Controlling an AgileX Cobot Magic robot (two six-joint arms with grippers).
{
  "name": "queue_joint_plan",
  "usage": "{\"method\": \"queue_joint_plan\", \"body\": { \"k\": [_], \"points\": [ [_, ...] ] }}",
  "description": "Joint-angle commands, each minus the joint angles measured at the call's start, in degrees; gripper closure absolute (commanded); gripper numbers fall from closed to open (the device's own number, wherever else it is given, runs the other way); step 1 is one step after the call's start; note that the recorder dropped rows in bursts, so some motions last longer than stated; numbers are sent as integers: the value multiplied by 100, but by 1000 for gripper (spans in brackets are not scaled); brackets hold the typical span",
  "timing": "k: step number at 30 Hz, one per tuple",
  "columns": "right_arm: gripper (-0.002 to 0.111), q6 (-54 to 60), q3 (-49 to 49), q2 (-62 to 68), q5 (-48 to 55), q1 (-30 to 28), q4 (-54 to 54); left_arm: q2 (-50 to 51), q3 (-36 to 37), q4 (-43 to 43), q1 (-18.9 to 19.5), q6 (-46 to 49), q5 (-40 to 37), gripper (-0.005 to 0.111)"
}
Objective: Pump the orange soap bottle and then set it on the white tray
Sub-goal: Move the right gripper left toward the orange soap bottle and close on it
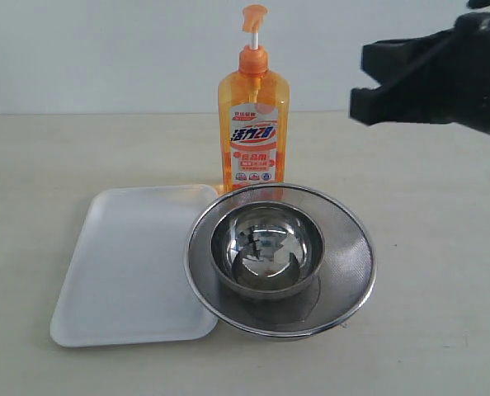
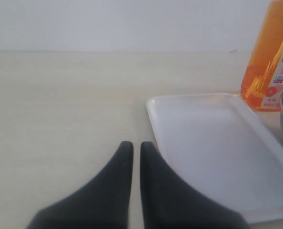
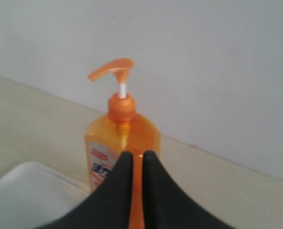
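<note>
Beige table [image 1: 443,247], strainer [image 1: 352,257] whole in exterior only, left tool [image 2: 136,145] in wrist view

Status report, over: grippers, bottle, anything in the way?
Left gripper shut, empty, low by tray. Right gripper shut, empty, raised, facing bottle. Bottle upright, pump up, not on tray. Strainer in front of bottle, at tray's edge.

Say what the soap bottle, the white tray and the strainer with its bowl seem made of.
Orange soap bottle: translucent glossy plastic; light glows through. White tray: probably matte plastic or foam; dull, even surface. Strainer: metal mesh, likely steel; fine weave, shiny rim. Bowl: polished metal; mirror-like reflections.
</note>
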State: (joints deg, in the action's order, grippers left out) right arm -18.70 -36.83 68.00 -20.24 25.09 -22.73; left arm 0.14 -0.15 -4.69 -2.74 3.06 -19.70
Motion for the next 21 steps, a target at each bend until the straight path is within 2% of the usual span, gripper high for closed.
{"method": "queue_joint_plan", "body": {
  "k": [1, 4, 7, 9, 17, 21],
  "points": [
    [103, -708, 16, 572, -1246, -254, -1369, -14, 15, -43, 19, 30, 18, 102],
    [108, -882, 16, 1045, -1713, -726, -1427, -14, 15, -43, 19, 30, 18, 102],
    [108, -1296, 16, 1497, -2929, -1162, -1921, -14, 15, -43, 19, 30, 18, 102],
    [108, -1285, 5, 1693, -3342, -1326, -1967, -14, 15, -43, 19, 30, 29, 102],
    [108, -1305, -279, 2159, -3513, -1655, -2085, -14, 15, -43, 19, 30, 29, 102],
    [108, -1340, -278, 2182, -3568, -1655, -1773, -14, 15, -43, 19, 30, 29, 102]
  ]
}}
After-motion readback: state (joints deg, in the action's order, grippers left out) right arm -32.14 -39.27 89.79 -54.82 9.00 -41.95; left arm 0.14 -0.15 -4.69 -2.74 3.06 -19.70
